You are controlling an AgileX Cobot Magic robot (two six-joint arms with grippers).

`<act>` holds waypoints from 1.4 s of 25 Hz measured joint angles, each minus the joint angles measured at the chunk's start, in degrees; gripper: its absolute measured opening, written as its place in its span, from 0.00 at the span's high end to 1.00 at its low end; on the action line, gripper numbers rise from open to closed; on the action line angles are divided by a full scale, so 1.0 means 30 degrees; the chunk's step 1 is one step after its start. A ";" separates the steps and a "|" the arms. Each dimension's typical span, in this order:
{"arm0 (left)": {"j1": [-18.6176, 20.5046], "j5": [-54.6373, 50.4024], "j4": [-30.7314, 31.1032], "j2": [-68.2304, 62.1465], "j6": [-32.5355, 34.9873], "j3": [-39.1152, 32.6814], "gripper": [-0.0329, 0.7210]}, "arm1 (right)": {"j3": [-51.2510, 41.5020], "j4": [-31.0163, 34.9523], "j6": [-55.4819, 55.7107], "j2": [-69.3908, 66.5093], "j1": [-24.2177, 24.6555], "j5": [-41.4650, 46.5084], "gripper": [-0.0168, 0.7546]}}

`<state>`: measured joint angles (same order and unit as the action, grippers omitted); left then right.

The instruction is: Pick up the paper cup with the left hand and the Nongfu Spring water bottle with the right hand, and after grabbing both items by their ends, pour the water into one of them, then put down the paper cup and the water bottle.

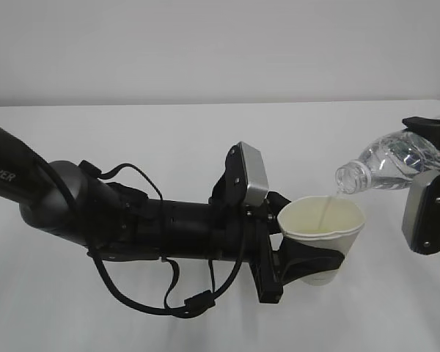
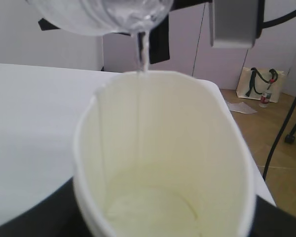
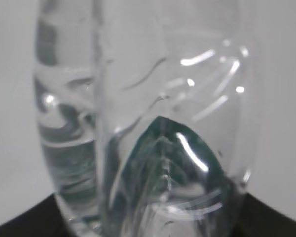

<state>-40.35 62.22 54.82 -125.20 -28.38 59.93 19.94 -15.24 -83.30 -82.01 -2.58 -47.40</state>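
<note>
Exterior view: the long black left hand [image 1: 302,258] is pinching the small white tapered paper cup [image 1: 322,233] around its lower body, right of centre above the white table [image 1: 169,147]. From the far right, the black right hand [image 1: 431,165] is gripping the tilted clear ribbed Nongfu Spring water bottle [image 1: 387,163], and a thin stream of clear water [image 1: 325,207] is falling into the cup.

Left wrist view: water [image 2: 142,52] is running down the cream inside of the cup [image 2: 163,158], pooling shallowly at the bottom.

Right wrist view: jaws are clamping the bottle [image 3: 148,123], which is filling the frame.

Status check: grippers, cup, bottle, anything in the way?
Left gripper shut on cup, held up off table. Right gripper shut on bottle, tilted, mouth over rim. Water streaming into cup. Nothing in the way.
</note>
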 joint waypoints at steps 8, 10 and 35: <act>0.0000 0.0000 0.0000 0.0000 0.0000 0.0000 0.40 | 0.0000 0.0000 -0.0027 0.0000 0.0000 0.0000 0.47; 0.0000 0.0000 0.0000 0.0000 0.0000 0.0000 0.40 | 0.0000 0.0000 -0.0045 0.0000 0.0000 -0.0009 0.47; 0.0000 0.0000 0.0000 0.0000 0.0000 0.0000 0.40 | 0.0000 0.0000 -0.0117 0.0000 0.0000 -0.0123 0.47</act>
<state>-40.35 62.22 54.82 -125.20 -28.38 59.93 19.94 -15.24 -83.65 -82.01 -2.58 -47.77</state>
